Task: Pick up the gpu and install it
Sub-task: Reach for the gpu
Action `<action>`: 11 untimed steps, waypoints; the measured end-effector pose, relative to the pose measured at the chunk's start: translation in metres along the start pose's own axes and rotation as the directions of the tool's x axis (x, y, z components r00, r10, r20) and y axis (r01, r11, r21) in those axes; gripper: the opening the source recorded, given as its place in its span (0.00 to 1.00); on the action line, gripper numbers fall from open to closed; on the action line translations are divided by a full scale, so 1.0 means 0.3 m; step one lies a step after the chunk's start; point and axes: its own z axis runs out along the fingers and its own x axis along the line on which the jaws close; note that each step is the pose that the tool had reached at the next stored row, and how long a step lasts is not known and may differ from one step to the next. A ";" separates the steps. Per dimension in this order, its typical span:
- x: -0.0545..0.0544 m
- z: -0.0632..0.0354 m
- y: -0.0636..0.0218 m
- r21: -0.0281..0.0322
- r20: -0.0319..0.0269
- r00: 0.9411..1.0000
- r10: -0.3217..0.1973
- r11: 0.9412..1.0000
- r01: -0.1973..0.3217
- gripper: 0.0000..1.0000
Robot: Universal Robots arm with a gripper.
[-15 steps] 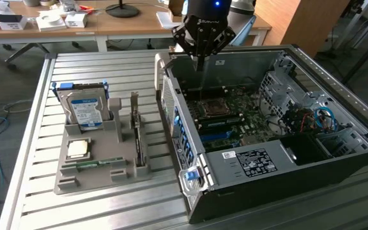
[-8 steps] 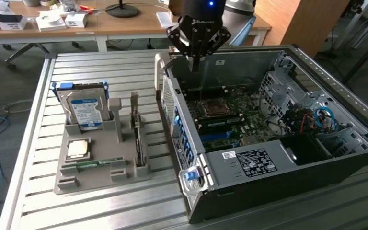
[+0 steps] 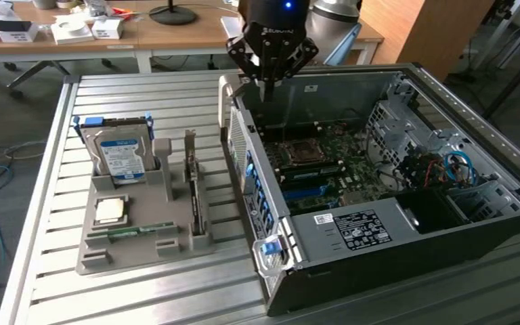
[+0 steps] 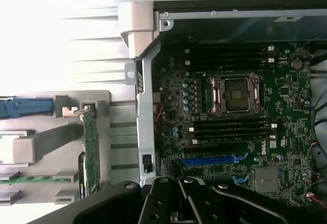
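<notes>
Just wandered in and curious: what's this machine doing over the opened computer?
A robot arm's gripper hangs shut and empty above the open computer case. The gpu it is meant to install stands on edge in the grey holder tray beside the case, untouched, near a hard drive.

The gripper is black, with hinged linkages and pale lettering. A blue light glows at its twelve o'clock.

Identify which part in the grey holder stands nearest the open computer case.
The gpu: the thin card on edge in the slot of the grey holder closest to the computer case; the hard drive and processor sit farther off.
</notes>
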 end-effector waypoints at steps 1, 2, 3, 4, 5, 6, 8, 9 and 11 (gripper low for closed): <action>0.005 0.000 0.000 0.000 0.000 1.000 0.000 1.000 0.000 0.11; 0.010 0.000 -0.001 0.000 0.000 1.000 0.000 1.000 0.000 0.11; 0.015 0.000 -0.001 0.000 0.000 1.000 0.000 1.000 0.000 0.11; 0.019 0.000 -0.002 0.000 0.000 1.000 0.000 1.000 0.000 0.11; 0.024 0.000 -0.002 0.000 0.000 1.000 0.000 1.000 0.000 0.11; 0.029 0.000 -0.002 0.000 0.000 1.000 0.000 1.000 0.000 0.11; 0.039 0.000 -0.003 0.000 0.000 1.000 0.000 1.000 0.000 0.11; 0.045 0.000 -0.003 0.000 0.000 1.000 0.000 1.000 0.000 0.11; 0.055 0.000 -0.004 0.000 0.000 1.000 0.000 1.000 0.000 0.11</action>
